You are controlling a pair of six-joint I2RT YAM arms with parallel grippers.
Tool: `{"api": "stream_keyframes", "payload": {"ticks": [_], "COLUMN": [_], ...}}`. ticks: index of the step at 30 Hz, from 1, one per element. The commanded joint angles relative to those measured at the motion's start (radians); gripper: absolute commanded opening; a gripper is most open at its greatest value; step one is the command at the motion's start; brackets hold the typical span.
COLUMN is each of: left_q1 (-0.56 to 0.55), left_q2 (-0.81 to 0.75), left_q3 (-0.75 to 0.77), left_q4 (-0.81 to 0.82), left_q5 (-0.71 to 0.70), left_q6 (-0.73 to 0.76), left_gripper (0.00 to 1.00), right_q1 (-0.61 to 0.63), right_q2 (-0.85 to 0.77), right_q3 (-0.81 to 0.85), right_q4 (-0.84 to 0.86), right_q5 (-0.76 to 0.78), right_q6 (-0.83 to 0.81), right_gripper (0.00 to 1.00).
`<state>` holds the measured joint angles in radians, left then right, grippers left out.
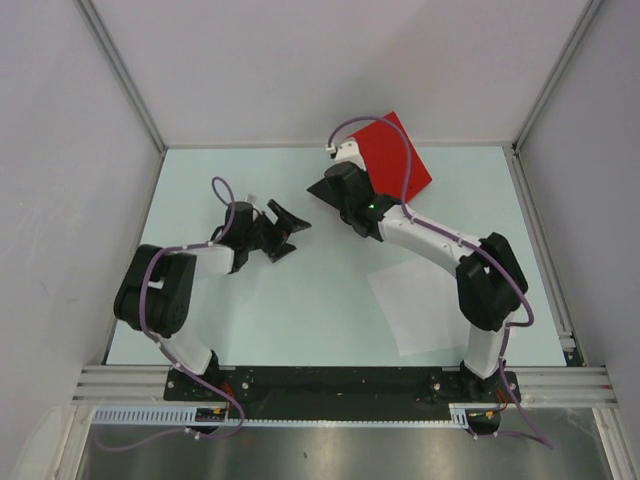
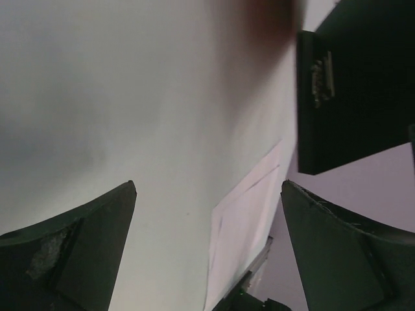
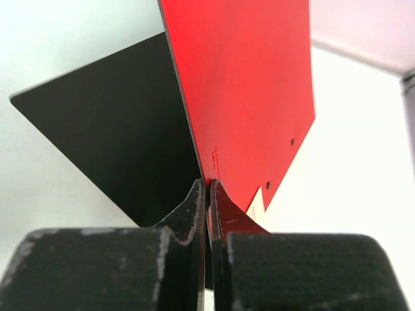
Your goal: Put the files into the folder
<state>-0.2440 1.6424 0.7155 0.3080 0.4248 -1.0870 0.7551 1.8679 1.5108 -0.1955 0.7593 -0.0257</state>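
The red folder [image 1: 400, 155] is at the back right of the table, with one cover raised. My right gripper [image 1: 352, 172] is shut on that cover's edge. In the right wrist view the gripper [image 3: 207, 184] pinches the cover, with the red outside [image 3: 246, 84] to the right and the black inside [image 3: 123, 142] to the left. The files [image 1: 420, 305] are white sheets lying flat at the front right, near the right arm's base. My left gripper [image 1: 290, 232] is open and empty above the table's middle left. Its view [image 2: 209, 188] shows the files [image 2: 243, 227] and the folder's black inside with a clip [image 2: 350, 84].
The pale table [image 1: 300, 310] is enclosed by grey walls and metal frame posts [image 1: 120, 75]. The right arm's elbow [image 1: 490, 275] stands just right of the files. Both arm bases sit on the black rail [image 1: 340, 385] at the near edge.
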Motion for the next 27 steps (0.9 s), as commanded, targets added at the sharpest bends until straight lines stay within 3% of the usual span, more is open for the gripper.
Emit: {"api": "stream_keyframes", "payload": {"ticks": [1, 5, 10, 14, 16, 23, 27], "left_q1": [-0.076, -0.162, -0.196, -0.202, -0.209, -0.256, -0.285], "left_q2": [0.079, 0.112, 0.288, 0.408, 0.444, 0.413, 0.412], "left_q3": [0.050, 0.145, 0.355, 0.478, 0.544, 0.501, 0.455], "left_q4": [0.326, 0.241, 0.092, 0.059, 0.016, -0.020, 0.054], "left_q5": [0.048, -0.062, -0.124, -0.123, -0.097, -0.158, -0.161], "left_q6": [-0.143, -0.122, -0.128, -0.148, -0.149, -0.155, -0.212], "left_gripper": [1.00, 1.00, 0.99, 0.92, 0.83, 0.92, 0.97], "right_q1": [-0.031, -0.039, -0.045, -0.051, -0.065, -0.135, -0.157], "right_q2": [-0.085, -0.127, -0.206, -0.301, -0.322, -0.384, -0.398], "right_q3": [-0.063, -0.106, -0.164, -0.251, -0.274, -0.353, -0.362], "right_q4": [-0.024, -0.018, -0.005, 0.014, 0.018, 0.031, 0.041], "right_q5": [-0.109, -0.130, -0.155, -0.161, -0.164, -0.250, -0.270], "right_q6": [0.198, 0.230, 0.294, 0.336, 0.351, 0.414, 0.420], "right_gripper": [0.00, 0.00, 0.00, 0.00, 0.00, 0.00, 0.00]}}
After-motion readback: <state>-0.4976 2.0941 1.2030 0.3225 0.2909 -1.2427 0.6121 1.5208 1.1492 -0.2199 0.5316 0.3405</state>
